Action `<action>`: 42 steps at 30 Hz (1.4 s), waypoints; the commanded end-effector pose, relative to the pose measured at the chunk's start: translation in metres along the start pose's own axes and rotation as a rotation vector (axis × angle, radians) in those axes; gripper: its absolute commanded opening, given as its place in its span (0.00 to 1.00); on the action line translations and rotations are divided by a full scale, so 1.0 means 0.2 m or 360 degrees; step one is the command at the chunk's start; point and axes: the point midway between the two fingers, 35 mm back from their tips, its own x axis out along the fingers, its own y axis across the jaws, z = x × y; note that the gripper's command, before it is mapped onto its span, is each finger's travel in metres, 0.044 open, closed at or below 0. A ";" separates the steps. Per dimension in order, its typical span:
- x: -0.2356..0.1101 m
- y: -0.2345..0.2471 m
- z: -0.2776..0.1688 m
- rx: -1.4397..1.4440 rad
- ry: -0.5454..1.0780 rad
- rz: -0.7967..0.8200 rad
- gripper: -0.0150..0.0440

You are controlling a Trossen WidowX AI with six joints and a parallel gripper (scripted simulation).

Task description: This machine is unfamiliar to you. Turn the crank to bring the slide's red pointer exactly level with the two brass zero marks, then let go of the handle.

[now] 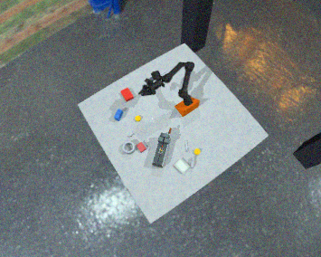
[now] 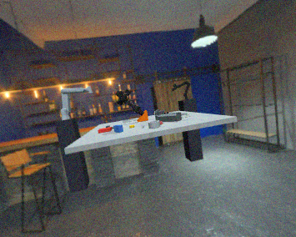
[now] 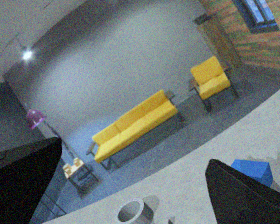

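The crank machine (image 1: 159, 158) (image 2: 169, 118) is a long dark grey housing on the white table (image 1: 215, 136) (image 2: 94, 142). A small orange-brown handle (image 1: 170, 130) stands out at its end nearer the arm's base. Small red and brass-coloured specks show midway along the slide; whether the pointer is level with the zero marks is too small and blurred to tell. My gripper (image 1: 141, 93) (image 3: 136, 159) is open, with nothing between its fingers. It hangs raised near the red block, well away from the handle. The machine is outside the wrist view.
A red block (image 1: 127, 94) and a blue block (image 1: 118, 115) (image 3: 253, 171) lie on the gripper's side of the table. A grey ring (image 1: 128, 147) (image 3: 135, 212) and a smaller red block (image 1: 142, 147) lie beside the machine. A pale square (image 1: 182, 166) and a yellow piece (image 1: 197, 151) lie on its other side.
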 end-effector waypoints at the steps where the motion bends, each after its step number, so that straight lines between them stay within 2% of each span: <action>1: 0.00 0.00 0.00 0.0001 0.0006 0.0000 0.98; 2: 0.01 0.01 -0.01 0.0004 0.0023 0.0001 1.00; 23: 0.36 0.34 -0.49 -0.0059 0.0740 0.0011 1.00; 42: 0.46 0.71 -1.00 -0.0439 0.1273 -0.0014 1.00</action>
